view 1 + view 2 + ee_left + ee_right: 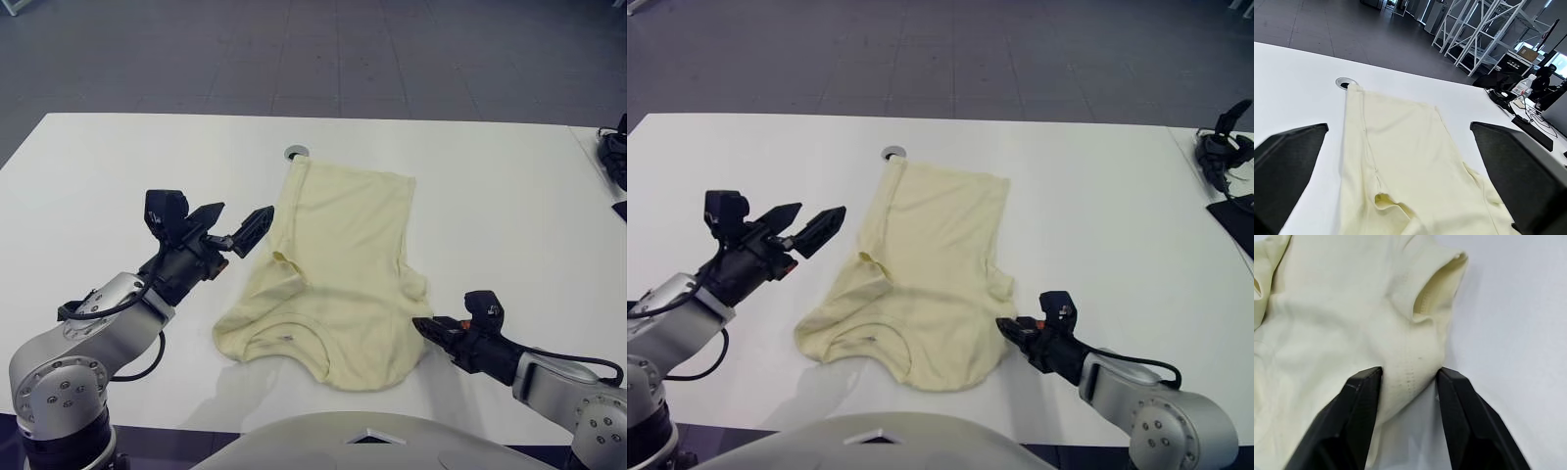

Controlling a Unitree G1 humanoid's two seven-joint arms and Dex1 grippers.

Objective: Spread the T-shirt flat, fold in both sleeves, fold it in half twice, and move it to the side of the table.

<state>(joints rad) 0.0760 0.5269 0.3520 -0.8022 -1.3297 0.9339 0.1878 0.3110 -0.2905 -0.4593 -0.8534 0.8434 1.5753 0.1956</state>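
T-shirt (338,264), pale yellow, lies mid-table on white table (118,166). Collar (284,338) is at the near edge twd robot. The hem end points away, its far left corner touching a round grommet (297,153) in the tabletop. Shirt is not fully flat: body narrow, wrinkled, both sides partly tucked in, small fold lump on its left edge.

L arm: left gripper (248,208) is held above the table just beside shirt's left edge, apart from the cloth. Jaws wide; in left wrist view the two dark fingers (1288,147) stand far apart w/ shirt seen between them, below.

R arm: right gripper (423,325) is low at shirt's near right corner, on the cloth. Jaws narrow, pinching a fold of shirt edge. In right wrist view the fingers (1359,401) press either side of a stitched bulge, and the sleeve opening (1437,293) gapes just beyond.

Dark cables (1220,147) at far right table edge, well apart from shirt.
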